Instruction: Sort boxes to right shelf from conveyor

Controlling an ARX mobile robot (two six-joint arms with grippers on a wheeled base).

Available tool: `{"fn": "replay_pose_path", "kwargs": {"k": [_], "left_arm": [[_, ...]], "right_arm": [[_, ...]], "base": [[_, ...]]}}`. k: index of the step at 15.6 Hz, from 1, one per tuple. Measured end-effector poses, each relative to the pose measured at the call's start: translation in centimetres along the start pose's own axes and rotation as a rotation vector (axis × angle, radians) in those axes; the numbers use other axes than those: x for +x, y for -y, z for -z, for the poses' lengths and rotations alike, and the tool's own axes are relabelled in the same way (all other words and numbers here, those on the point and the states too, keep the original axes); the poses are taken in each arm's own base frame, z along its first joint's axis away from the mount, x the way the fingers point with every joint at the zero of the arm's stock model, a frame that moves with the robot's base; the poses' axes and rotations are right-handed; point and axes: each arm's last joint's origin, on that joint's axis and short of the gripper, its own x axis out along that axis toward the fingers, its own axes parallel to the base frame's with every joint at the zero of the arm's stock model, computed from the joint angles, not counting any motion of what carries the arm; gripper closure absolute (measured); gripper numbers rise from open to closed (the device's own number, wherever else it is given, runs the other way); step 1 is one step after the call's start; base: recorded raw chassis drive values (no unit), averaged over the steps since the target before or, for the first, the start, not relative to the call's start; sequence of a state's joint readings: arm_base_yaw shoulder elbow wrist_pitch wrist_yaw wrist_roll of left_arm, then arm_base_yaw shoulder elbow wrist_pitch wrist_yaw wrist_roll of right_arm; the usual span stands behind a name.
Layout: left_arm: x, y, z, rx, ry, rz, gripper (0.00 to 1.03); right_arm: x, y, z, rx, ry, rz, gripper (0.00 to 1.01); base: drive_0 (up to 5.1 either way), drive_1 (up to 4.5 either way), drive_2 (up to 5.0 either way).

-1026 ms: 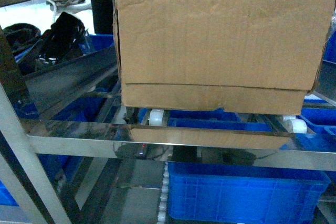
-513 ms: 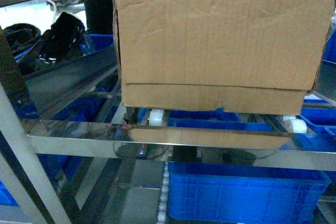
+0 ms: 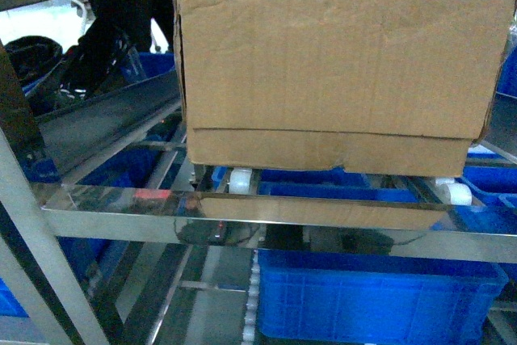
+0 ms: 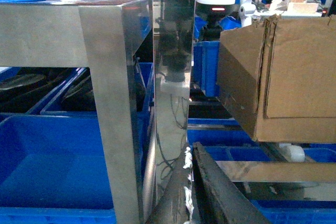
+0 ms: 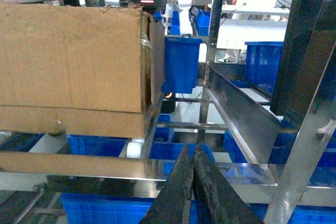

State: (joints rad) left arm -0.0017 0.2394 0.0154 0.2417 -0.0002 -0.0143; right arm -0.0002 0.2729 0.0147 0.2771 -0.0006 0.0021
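Box (image 3: 331,62) seated on shelf (image 3: 266,214) rollers behind front rail, unmoved since earlier frames (only background figure shifted). Left gripper (image 4: 190,167), right gripper (image 5: 192,163) seen pressed closed, empty; placement judged done.

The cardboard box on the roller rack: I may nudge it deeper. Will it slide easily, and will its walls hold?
The cardboard box sits on white rollers, so it probably rolls with little force. Its creased sides and ragged rim suggest walls that may buckle under a hard push. Weight cannot be judged.
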Motion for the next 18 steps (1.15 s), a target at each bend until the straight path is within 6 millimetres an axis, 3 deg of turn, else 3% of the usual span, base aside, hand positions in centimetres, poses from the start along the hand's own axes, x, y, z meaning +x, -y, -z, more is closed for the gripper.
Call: {"fn": "replay_pose_path", "kwargs": {"k": [7,9,15,17,18], "left_arm": [[-1.5,0.0,0.2,0.0,0.004,0.0,1.01],[-1.5,0.0,0.5,0.0,-0.024,0.0,1.01],[-1.5,0.0,0.4,0.0,-0.016,0.0,0.99],[-1.5,0.0,0.4,0.0,-0.016,0.0,0.74],[-1.5,0.0,0.4,0.0,-0.016,0.0,0.47]], "right_arm": [[-0.9,0.0,0.3,0.0,-0.023,0.0,0.99],[-1.8,0.0,0.2,0.0,0.008,0.0,0.99],[-1.8,0.0,0.4,-0.001,-0.013,0.0,0.97],[-1.8,0.0,0.4,-0.001,-0.013,0.0,0.72],[-1.8,0.0,0.4,-0.001,-0.013,0.0,0.44]], "base": [[0.0,0.0,0.0],[0.0,0.0,0.0],[0.0,0.0,0.0],[0.0,0.0,0.0],[0.0,0.0,0.0]]}}
